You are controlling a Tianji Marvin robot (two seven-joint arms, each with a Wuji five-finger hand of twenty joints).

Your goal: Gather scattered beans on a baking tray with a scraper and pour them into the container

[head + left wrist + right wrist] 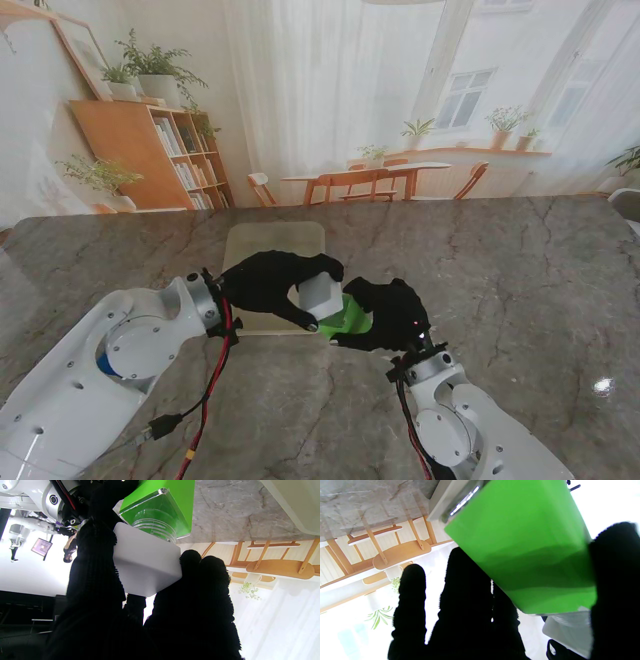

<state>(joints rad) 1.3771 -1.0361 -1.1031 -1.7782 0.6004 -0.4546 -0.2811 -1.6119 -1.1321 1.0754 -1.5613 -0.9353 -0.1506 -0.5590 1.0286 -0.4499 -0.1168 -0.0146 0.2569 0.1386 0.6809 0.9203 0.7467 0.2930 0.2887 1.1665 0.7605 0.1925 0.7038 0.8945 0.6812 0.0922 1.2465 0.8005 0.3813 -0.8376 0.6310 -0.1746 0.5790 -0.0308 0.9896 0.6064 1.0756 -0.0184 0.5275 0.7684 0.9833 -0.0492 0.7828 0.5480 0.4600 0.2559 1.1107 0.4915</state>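
Both hands meet just off the near right corner of the baking tray [240, 250], and what matters is how their two loads line up. My left hand [268, 283] is clamped on a white, boxy lid-like piece [319, 292]; in the left wrist view its fingers [205, 580] press one side and the thumb the other. My right hand [392, 312] is wrapped round the green container [347, 318], fingers on one face and thumb on the opposite face in the right wrist view.

From the left wrist view the container's clear threaded mouth [155, 527] sits right against the white piece, touching or almost touching; I cannot tell whether they are joined. The container lies tilted, its long axis running from my right hand toward the left hand, mouth leading. So the white piece lies directly along that axis, and I judge that any next move, on or off, has to travel along that line, not across it.

The tray rests flat on the marble table [520, 280], farther from me than the hands. Beans and scraper cannot be made out in any view; the left hand hides the tray's near part
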